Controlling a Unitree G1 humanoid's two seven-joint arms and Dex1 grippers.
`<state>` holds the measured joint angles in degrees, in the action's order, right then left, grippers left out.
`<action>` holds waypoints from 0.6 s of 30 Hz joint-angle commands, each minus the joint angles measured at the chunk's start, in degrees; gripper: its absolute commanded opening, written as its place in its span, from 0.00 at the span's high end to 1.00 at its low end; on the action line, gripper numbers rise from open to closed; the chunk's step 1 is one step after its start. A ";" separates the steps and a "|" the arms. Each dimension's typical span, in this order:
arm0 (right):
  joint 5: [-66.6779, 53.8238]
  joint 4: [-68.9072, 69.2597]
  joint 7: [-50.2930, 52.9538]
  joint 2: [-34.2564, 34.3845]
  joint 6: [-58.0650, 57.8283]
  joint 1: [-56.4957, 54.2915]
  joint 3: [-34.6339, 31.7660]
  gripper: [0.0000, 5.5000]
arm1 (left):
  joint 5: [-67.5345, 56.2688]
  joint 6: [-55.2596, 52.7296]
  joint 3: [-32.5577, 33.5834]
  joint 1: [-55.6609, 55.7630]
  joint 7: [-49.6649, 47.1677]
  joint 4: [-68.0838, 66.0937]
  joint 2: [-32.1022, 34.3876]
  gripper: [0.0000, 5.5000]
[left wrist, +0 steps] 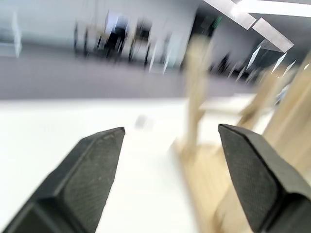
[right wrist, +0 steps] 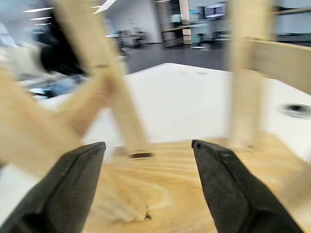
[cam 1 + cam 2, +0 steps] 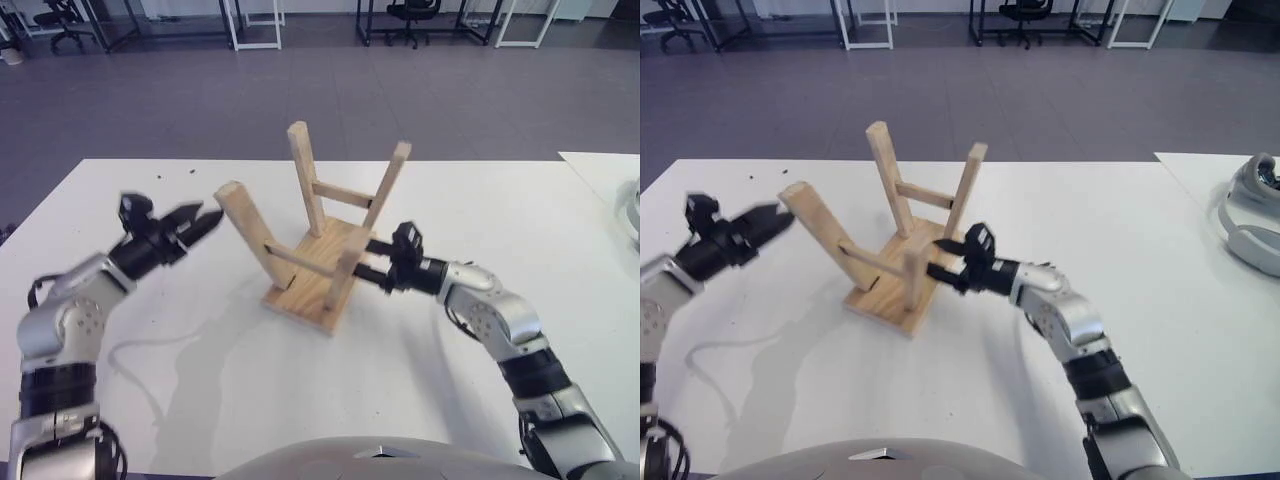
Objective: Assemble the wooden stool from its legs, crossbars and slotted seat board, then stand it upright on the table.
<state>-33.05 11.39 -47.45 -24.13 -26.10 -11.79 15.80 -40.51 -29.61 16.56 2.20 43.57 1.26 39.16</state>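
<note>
The wooden stool stands upside down mid-table, its seat board down and its legs up. Its near-left leg leans outward to the left, and two far legs are joined by a crossbar. My left gripper is open, just left of the leaning leg's top and apart from it; the left wrist view has its fingers spread before the stool. My right gripper is open at the seat board's right edge, beside the near-right leg. Its fingertips hover over the board, holding nothing.
The shadow of my left arm's cable loops over the table front left. A white headset lies on a neighbouring table to the right. Office chairs and desk frames stand on the floor beyond the table's far edge.
</note>
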 commanded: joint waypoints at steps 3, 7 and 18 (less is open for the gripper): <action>2.56 12.41 -2.64 -13.19 -1.68 15.80 -5.11 0.39 | 14.22 6.40 -5.72 -16.72 4.37 6.61 6.34 0.36; 4.88 -7.77 2.37 -11.03 4.09 9.66 -15.41 0.39 | 19.57 6.49 -9.60 -20.84 5.26 12.66 8.33 0.36; 32.50 -63.27 2.66 5.22 32.65 -17.71 2.70 0.39 | 41.95 17.31 -28.65 5.16 -8.19 -11.02 -5.73 0.36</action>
<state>-4.68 -48.66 -38.54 -18.13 2.46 -33.26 14.75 -4.50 -15.44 -5.91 -1.54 40.52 2.83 41.99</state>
